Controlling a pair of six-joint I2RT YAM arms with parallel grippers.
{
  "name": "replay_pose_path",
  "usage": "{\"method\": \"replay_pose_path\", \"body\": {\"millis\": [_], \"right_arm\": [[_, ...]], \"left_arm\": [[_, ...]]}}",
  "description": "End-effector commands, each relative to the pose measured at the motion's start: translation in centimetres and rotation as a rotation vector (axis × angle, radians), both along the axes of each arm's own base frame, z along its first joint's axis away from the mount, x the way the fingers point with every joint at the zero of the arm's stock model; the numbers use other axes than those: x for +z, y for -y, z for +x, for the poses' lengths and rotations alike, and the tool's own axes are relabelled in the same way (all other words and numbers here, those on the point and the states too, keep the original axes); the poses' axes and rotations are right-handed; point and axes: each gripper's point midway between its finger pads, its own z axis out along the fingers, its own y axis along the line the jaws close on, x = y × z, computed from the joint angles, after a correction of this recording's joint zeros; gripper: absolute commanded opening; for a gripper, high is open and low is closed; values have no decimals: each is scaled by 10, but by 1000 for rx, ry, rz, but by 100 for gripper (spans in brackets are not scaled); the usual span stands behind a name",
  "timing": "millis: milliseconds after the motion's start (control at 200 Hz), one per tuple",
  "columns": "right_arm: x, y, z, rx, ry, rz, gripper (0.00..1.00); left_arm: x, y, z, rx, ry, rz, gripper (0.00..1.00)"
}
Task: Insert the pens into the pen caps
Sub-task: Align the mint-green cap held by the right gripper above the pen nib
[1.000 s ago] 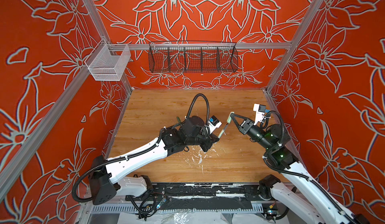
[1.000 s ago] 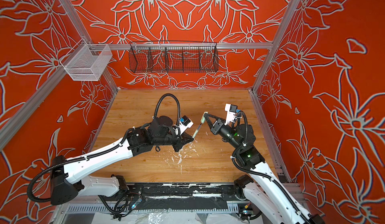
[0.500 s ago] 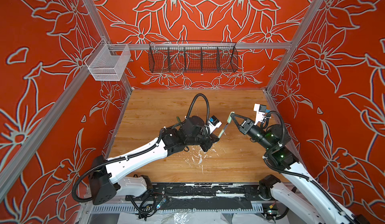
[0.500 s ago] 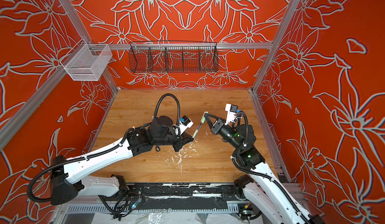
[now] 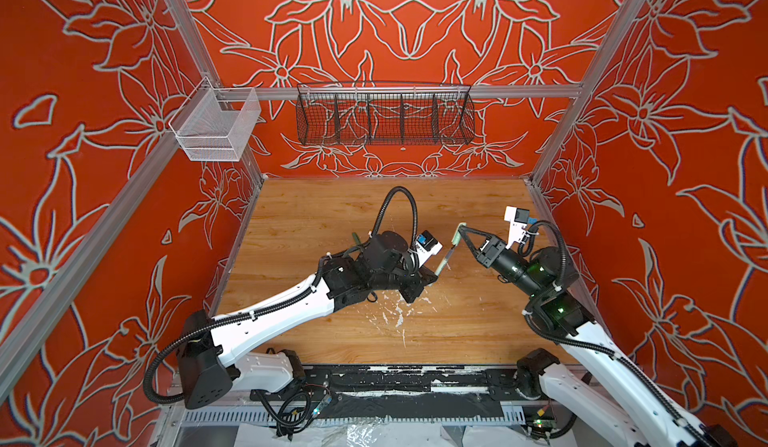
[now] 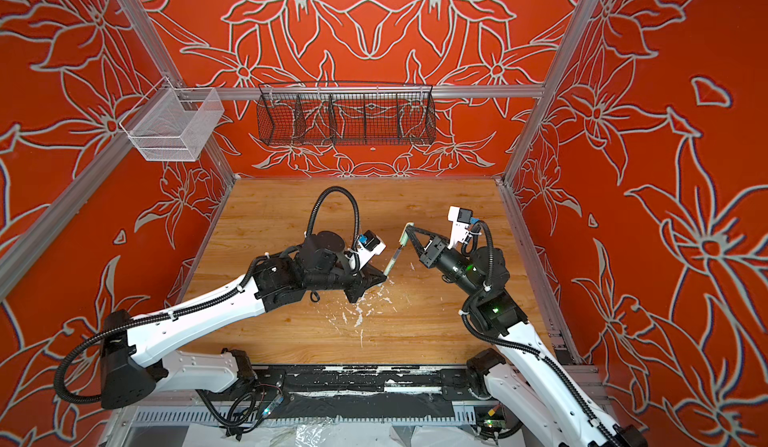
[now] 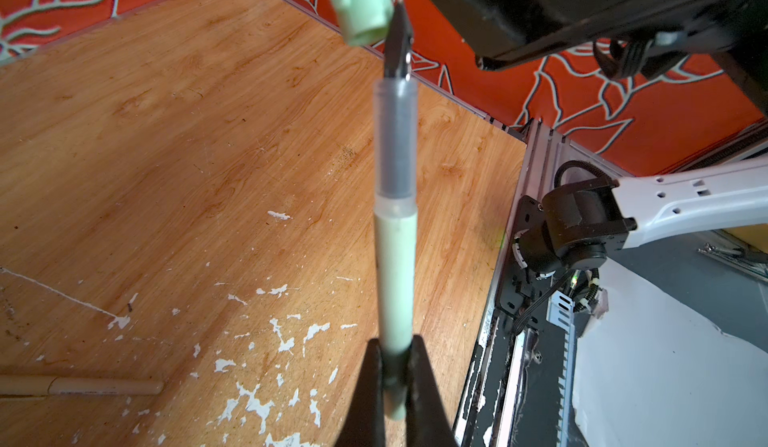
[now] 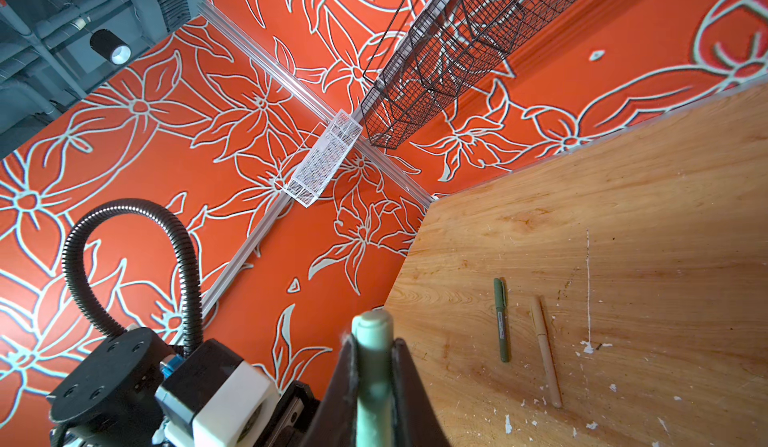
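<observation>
My left gripper (image 7: 395, 353) is shut on the lower barrel of the pale green pen (image 7: 395, 237), whose dark pointed tip faces up. My right gripper (image 8: 372, 341) is shut on the pale green pen cap (image 8: 372, 366). In the left wrist view the tip lies just beside the open mouth of the cap (image 7: 359, 8), not inside it. Both top views show pen (image 5: 444, 263) and cap (image 5: 457, 234) nearly in line above mid-table. A dark green pen (image 8: 501, 320) and a tan pen (image 8: 545, 351) lie side by side on the wood, each seemingly capped.
White paint flecks (image 5: 399, 312) are scattered on the wooden table in front of the left gripper (image 5: 432, 276). A black wire basket (image 5: 384, 114) hangs on the back rail and a white mesh basket (image 5: 216, 127) on the left rail. Red walls close in three sides.
</observation>
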Motion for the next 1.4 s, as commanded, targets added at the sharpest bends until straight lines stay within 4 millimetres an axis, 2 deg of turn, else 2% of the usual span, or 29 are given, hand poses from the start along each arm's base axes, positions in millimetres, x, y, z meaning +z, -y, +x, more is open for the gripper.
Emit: {"method": "replay_pose_path", "body": {"millis": [0,140,390,535,601,701,861,1136,1396], "right_arm": [[3,-5,-5,31,8,26,0],[-2,-6,-7,36,-4,15,0],[7,1,-10,1,23,-6,0],[22,12,-11,-63,70,-50,0],[36,14,-12,-73,108,-53,0],[50,13,-12,-71,144,-45,0],[59,7,-12,-38,164,-23,0],[42,5,-8,-36,122,-43,0],[34,3,-10,-18,101,-39,0]], "left_arm": [[18,6,4,-5,45,-29,0],[20,5,6,8,54,-28,0],[18,6,7,8,47,-22,0],[13,6,4,3,27,-22,0],[11,5,3,2,23,-18,0],[9,3,2,3,19,-16,0],[9,3,2,2,18,-18,0],[13,3,1,-1,27,-28,0],[13,1,2,8,32,-24,0]]}}
